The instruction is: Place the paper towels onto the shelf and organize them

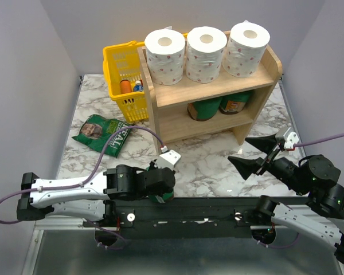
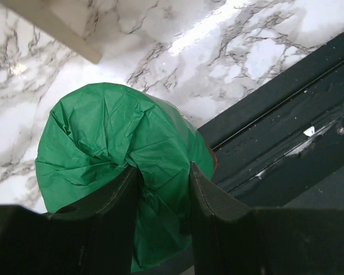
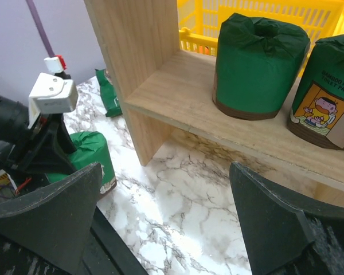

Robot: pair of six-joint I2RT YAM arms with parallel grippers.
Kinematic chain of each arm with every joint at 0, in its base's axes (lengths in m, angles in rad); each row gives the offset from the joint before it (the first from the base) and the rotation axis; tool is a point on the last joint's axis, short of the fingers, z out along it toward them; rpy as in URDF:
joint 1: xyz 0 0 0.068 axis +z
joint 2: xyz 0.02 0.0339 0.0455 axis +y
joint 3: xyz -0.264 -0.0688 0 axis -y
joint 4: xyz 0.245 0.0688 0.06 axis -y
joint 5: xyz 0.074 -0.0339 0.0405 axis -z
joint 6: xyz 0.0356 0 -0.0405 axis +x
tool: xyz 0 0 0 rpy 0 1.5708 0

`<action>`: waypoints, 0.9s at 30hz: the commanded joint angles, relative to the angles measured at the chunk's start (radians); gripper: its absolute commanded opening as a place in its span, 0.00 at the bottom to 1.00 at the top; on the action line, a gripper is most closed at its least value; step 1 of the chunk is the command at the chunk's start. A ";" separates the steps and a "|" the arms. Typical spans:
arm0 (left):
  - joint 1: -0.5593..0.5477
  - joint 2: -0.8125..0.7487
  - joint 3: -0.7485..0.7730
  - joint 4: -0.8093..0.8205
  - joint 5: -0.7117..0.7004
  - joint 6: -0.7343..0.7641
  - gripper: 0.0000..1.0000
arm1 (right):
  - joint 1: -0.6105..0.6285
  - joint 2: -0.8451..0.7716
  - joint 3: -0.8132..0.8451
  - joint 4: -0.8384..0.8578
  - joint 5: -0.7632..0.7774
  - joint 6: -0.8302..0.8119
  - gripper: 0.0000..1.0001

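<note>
Three white dotted paper towels (image 1: 165,56) (image 1: 206,53) (image 1: 249,48) stand in a row on the top tier of the wooden shelf (image 1: 273,63). Two green-wrapped rolls (image 3: 258,66) (image 3: 329,91) stand upright on its lower tier (image 3: 178,91). A third green roll (image 2: 103,132) is held in the air over the table's near edge, in front of the shelf's left leg. My left gripper (image 2: 163,169) is shut on its crinkled green top. To the right of the shelf's front, my right gripper (image 1: 238,149) hangs wide open over bare marble with nothing between its fingers.
A yellow basket (image 1: 123,74) holding small bottles stands against the shelf's left side. A flat green bag (image 1: 100,133) lies on the marble left of the shelf. The black mounting rail (image 1: 189,209) runs along the near edge, right behind the held roll.
</note>
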State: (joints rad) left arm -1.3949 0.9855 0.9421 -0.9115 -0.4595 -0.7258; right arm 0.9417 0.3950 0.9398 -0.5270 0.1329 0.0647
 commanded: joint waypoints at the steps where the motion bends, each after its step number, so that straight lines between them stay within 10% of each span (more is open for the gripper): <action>1: -0.096 0.047 0.061 0.088 -0.149 0.127 0.29 | 0.005 -0.021 0.024 -0.041 0.036 0.024 1.00; 27: -0.130 0.318 0.397 0.238 -0.352 0.719 0.30 | 0.005 -0.047 0.034 -0.087 0.056 0.060 1.00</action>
State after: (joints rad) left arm -1.5291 1.2888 1.3025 -0.7410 -0.7017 -0.1226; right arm 0.9417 0.3607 0.9527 -0.5827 0.1680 0.1055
